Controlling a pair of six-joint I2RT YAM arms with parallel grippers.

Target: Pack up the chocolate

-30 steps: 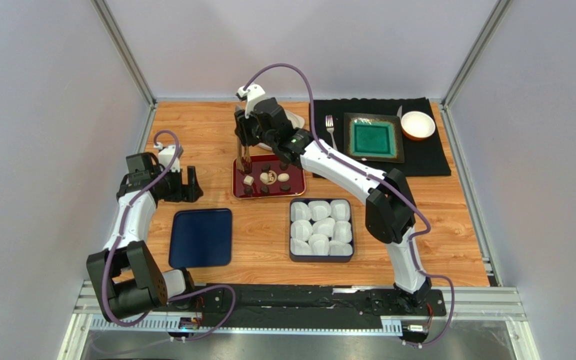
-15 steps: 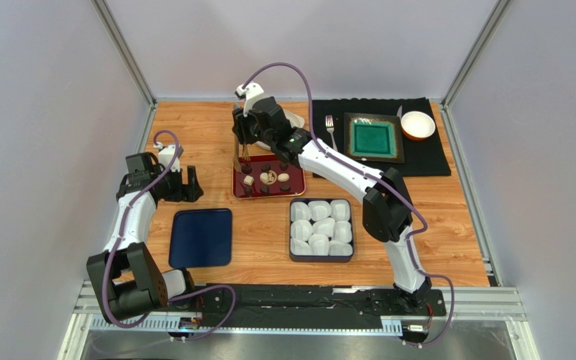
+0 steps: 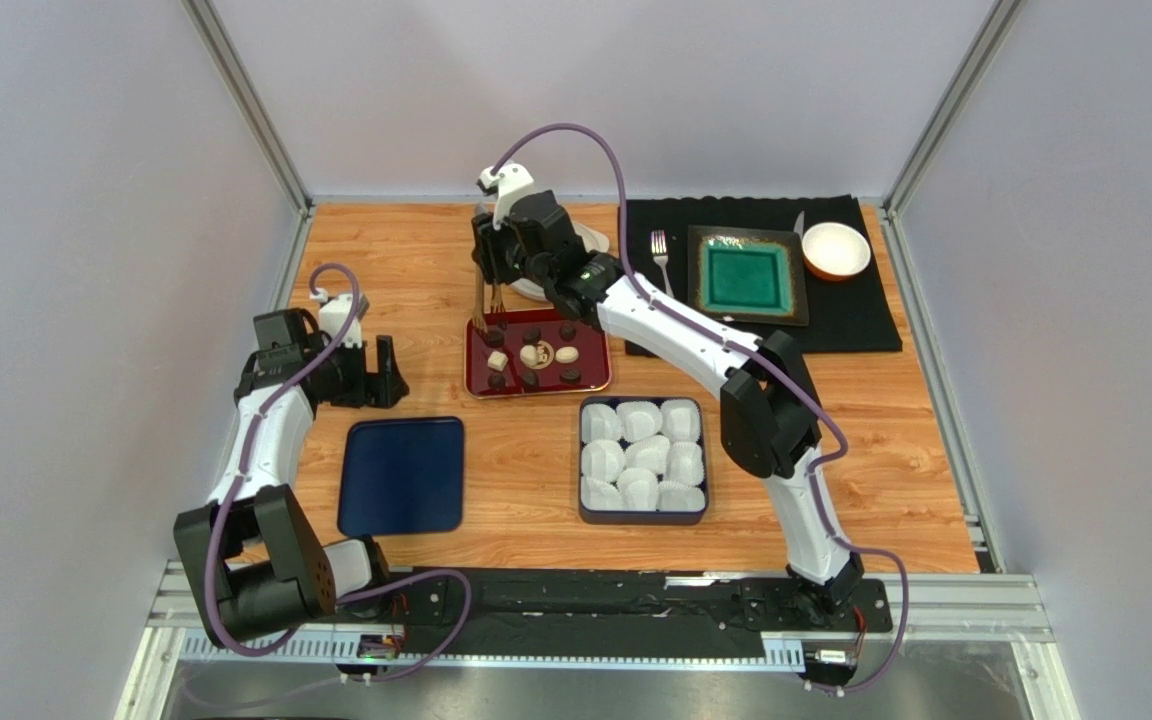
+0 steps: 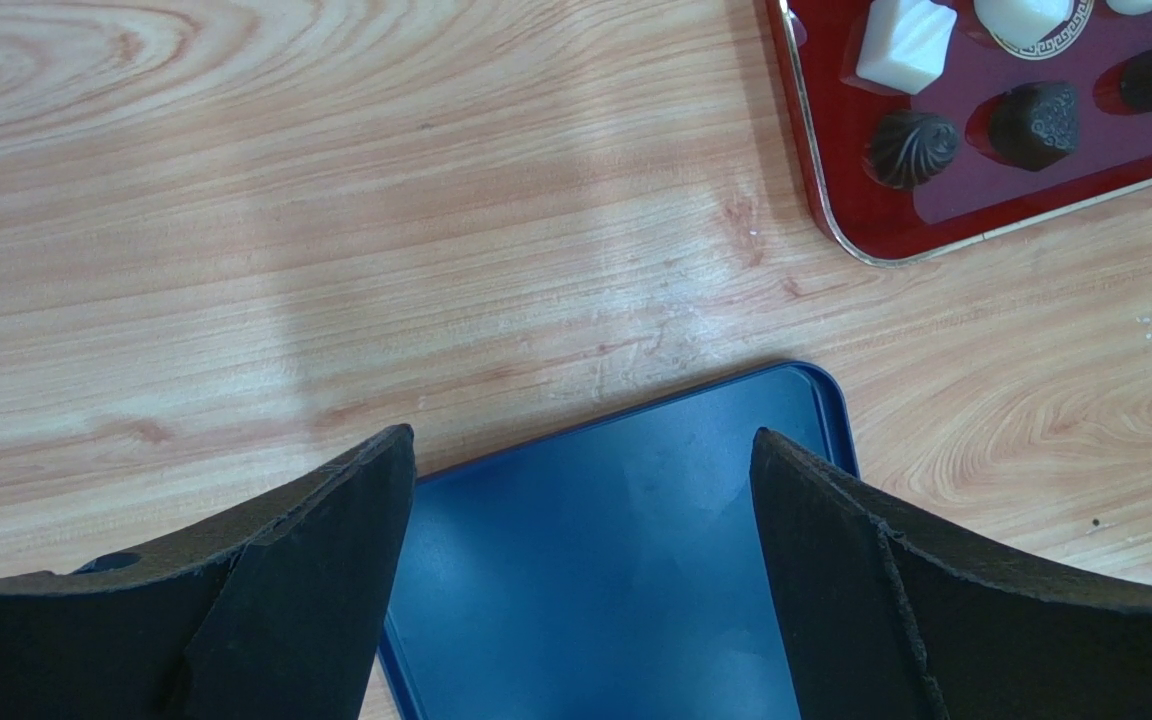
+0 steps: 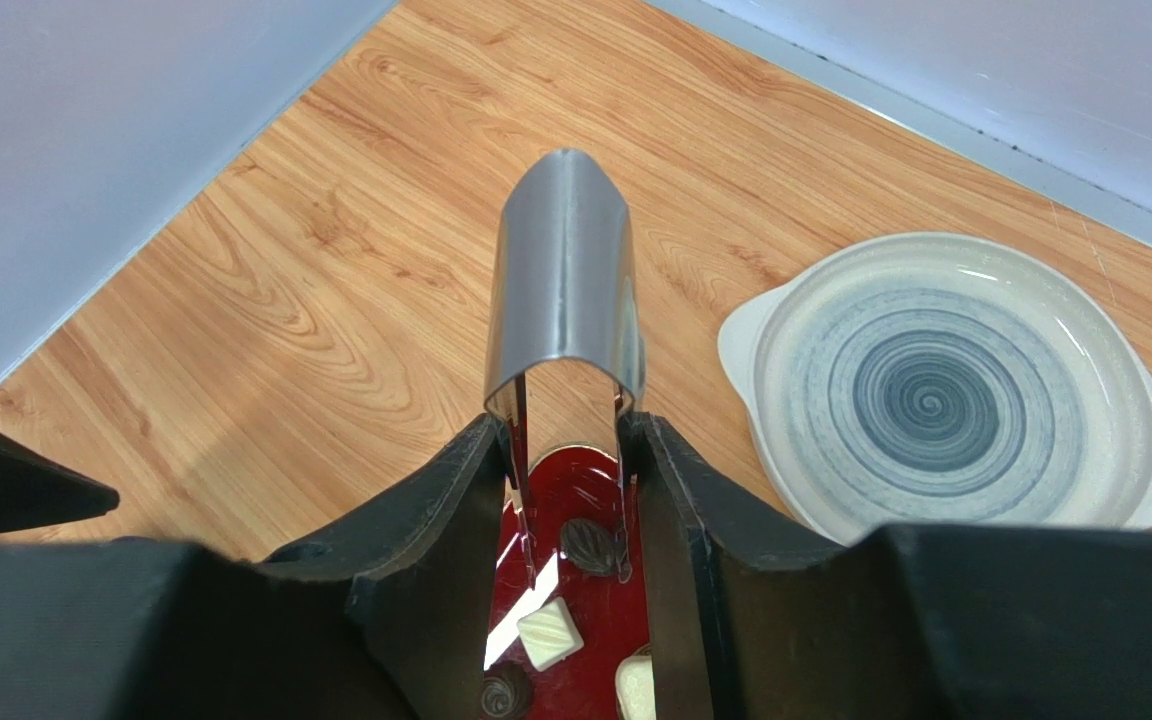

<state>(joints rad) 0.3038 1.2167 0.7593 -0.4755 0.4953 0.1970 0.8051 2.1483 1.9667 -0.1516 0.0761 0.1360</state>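
The right gripper (image 5: 567, 435) was clenched on bent stainless-steel tongs (image 5: 564, 255). Their tips hung over the far-left corner of a glossy red rectangular tray (image 4: 838, 165). A dark brown ridged chocolate (image 5: 593, 543) showed between the tips, gripped or not I could not tell. The other small chocolate pieces (image 3: 531, 357) lay on the tray below. Bare wood opened to the tongs' left, and a grey-ringed round plate (image 5: 958, 383) sat close on their right. The left gripper (image 4: 579, 450) stood released above a dark blue flat lid's (image 4: 612, 600) far edge.

Left tool (image 4: 579, 450) low, jaws wide apart; right tool (image 5: 570, 450) far forward, tight around tongs (image 5: 564, 255).
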